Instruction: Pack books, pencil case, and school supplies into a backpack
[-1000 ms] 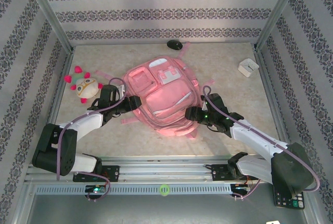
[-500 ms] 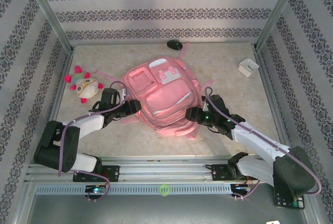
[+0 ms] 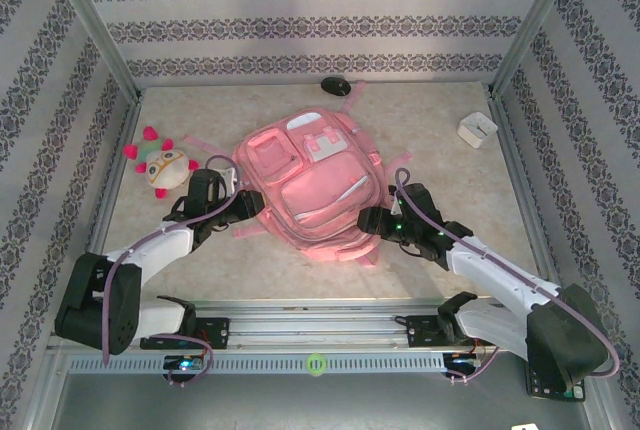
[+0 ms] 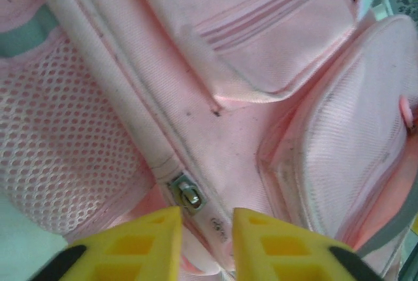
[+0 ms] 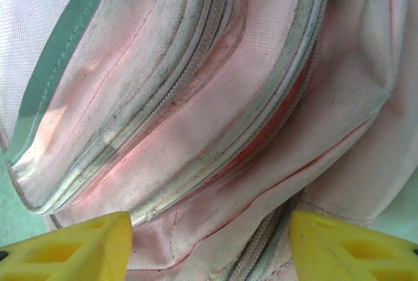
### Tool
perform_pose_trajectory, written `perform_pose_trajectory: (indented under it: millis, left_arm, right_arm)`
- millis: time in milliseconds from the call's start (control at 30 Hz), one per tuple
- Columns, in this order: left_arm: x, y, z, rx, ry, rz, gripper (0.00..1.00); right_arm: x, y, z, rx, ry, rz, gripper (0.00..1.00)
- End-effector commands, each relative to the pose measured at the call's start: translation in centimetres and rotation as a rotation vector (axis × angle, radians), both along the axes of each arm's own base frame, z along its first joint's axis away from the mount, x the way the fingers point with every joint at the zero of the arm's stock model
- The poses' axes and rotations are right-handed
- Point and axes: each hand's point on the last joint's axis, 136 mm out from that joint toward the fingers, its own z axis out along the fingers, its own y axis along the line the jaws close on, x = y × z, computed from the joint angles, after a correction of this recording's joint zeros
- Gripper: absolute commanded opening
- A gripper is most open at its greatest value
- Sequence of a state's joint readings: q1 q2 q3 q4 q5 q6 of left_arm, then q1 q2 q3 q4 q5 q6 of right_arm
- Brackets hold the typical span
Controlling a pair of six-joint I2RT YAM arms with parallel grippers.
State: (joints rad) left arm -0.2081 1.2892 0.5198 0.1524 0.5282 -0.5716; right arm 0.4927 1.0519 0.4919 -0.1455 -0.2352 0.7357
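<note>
The pink backpack lies flat in the middle of the table, front pockets up. My left gripper is at its left edge. In the left wrist view the left gripper stands open by a narrow gap, over a pink pull tab hanging from a metal zip slider. At the backpack's lower right edge my right gripper is wide open. In its wrist view the right gripper straddles pink fabric and zip seams. The books, pencil case and school supplies are out of view.
A plush toy with red bumps lies at the left. A white square box sits at the back right, and a small black object at the back edge. Patterned walls and metal posts enclose the table.
The left gripper's jaws have narrowed around the zip pull, but the gripper itself has barely moved. The right gripper has barely moved.
</note>
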Motion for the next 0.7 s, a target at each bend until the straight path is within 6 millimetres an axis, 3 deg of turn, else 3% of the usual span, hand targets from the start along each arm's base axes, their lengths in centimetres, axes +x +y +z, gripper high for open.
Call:
perform_pose_trajectory:
  millis: [0, 333, 533, 667]
  left_arm:
    - [0.2, 0.5, -1.2, 0.048, 0.048, 0.005, 0.43]
    - [0.3, -0.1, -0.8, 0.03, 0.049, -0.023, 0.53]
    - [1.0, 1.4, 2.3, 0.028, -0.012, 0.075, 0.61]
    - [2.9, 3.0, 3.8, 0.078, -0.008, 0.138, 0.65]
  right_arm:
    - [-0.3, -0.2, 0.0, 0.019, 0.007, -0.009, 0.65]
    - [-0.6, 0.0, 0.3, -0.012, 0.0, -0.001, 0.64]
    - [-1.5, 1.6, 4.7, -0.134, -0.146, 0.085, 0.63]
    - [-2.3, 3.9, 6.0, -0.124, -0.166, 0.122, 0.63]
